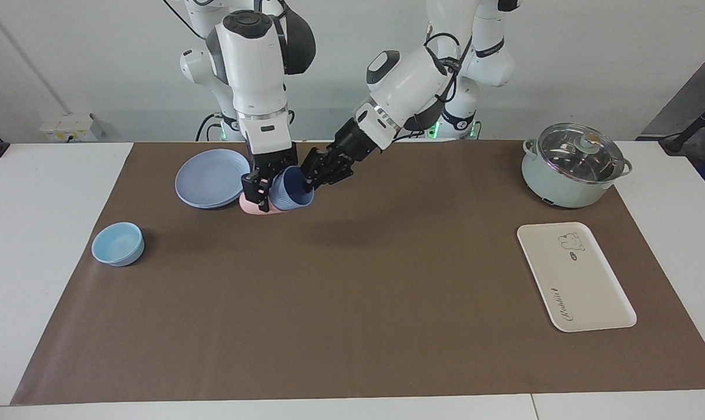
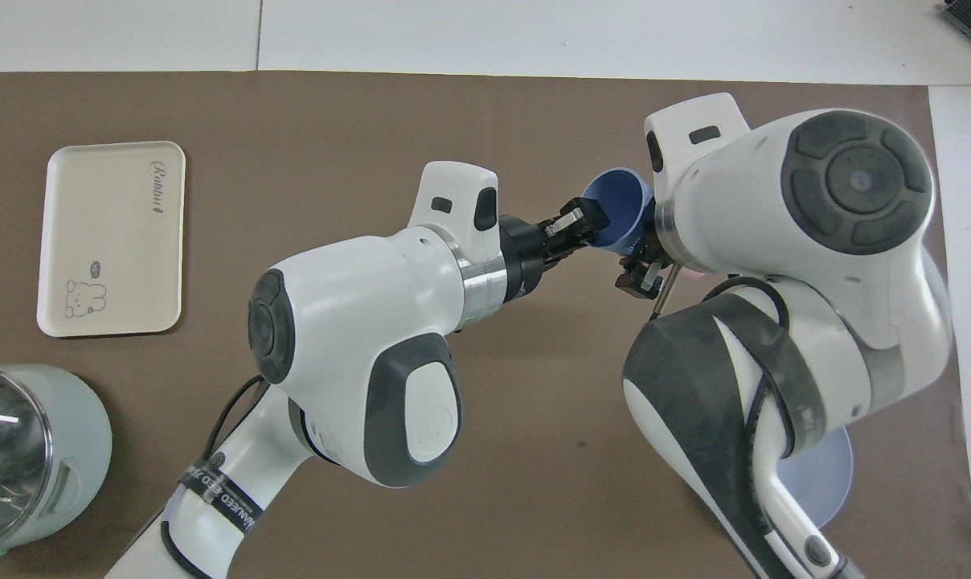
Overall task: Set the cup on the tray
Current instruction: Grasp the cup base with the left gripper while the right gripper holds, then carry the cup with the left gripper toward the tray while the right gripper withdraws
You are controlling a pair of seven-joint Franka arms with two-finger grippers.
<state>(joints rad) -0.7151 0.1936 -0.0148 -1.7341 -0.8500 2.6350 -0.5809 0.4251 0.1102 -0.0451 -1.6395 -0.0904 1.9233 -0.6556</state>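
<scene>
Cup [image 1: 292,190] nests in pink cup [image 1: 253,205], both hands gripping.

Left tool [image 1: 316,174] and right tool [image 1: 258,189] both clamped, nearly touching

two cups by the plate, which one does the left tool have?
The periwinkle-blue cup: the left tool grips its rim, and it sits tilted. The pink cup is under the right tool.
</scene>
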